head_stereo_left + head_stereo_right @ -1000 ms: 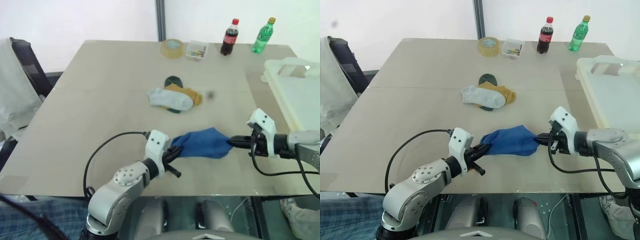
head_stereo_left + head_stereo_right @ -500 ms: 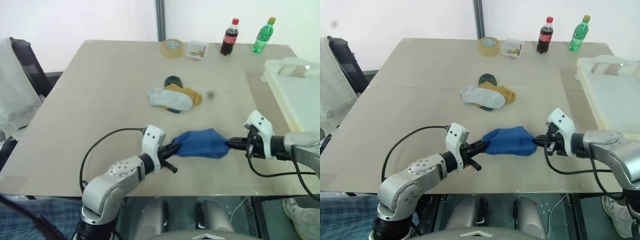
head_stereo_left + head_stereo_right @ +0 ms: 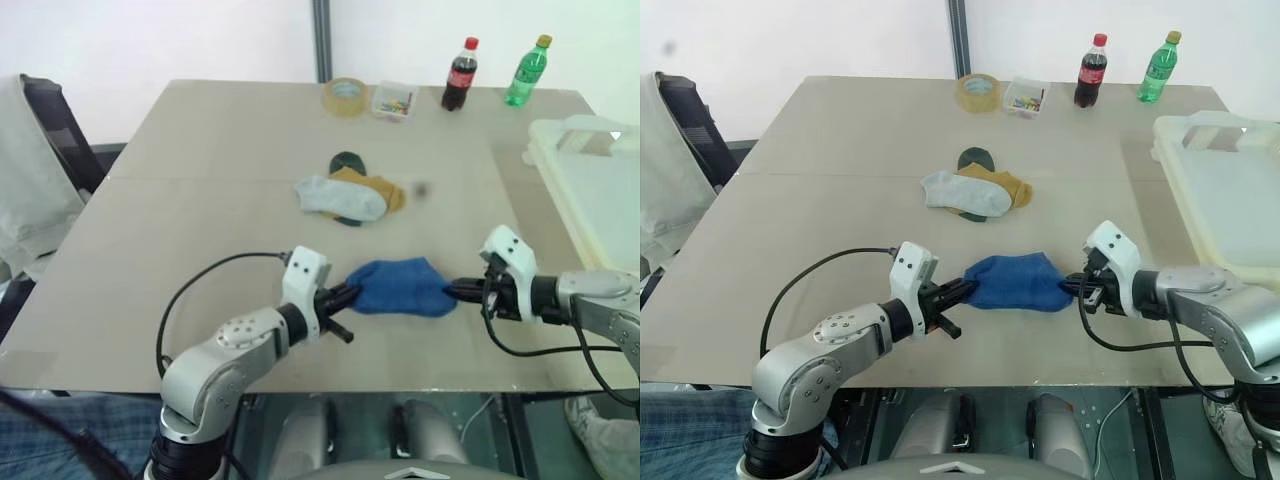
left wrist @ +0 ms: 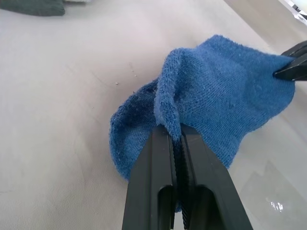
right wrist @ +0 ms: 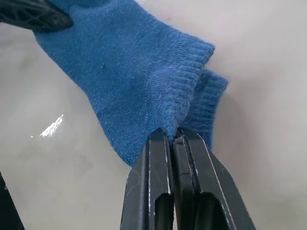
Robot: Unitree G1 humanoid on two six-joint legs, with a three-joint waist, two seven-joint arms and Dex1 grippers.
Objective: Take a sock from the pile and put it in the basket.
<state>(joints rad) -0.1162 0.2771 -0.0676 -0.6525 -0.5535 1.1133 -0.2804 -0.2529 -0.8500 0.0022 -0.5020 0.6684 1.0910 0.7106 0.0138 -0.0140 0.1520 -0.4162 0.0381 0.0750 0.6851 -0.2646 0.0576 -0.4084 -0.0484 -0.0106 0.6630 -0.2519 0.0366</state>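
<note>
A royal blue sock (image 3: pixel 400 288) hangs stretched between my two grippers just above the table's near edge. My left gripper (image 3: pixel 346 297) is shut on its one end, seen close up in the left wrist view (image 4: pixel 175 135) with the sock (image 4: pixel 220 91) bunched at the fingertips. My right gripper (image 3: pixel 455 291) is shut on the cuff end (image 5: pixel 171 133). The pile (image 3: pixel 350 197) of grey, mustard and dark green socks lies at mid-table, behind the held sock. The cream-white basket (image 3: pixel 1200 130) stands at the table's right edge, beyond my right arm.
Along the far edge stand a tape roll (image 3: pixel 345 96), a small clear box of coloured bits (image 3: pixel 393 101), a cola bottle (image 3: pixel 459 75) and a green bottle (image 3: pixel 526 71). A chair draped with cloth (image 3: pixel 30 170) is off the left side.
My left elbow has swung outward a little. Both grippers keep their hold on the blue sock in about the same place, and the sock looks slightly more bunched.
</note>
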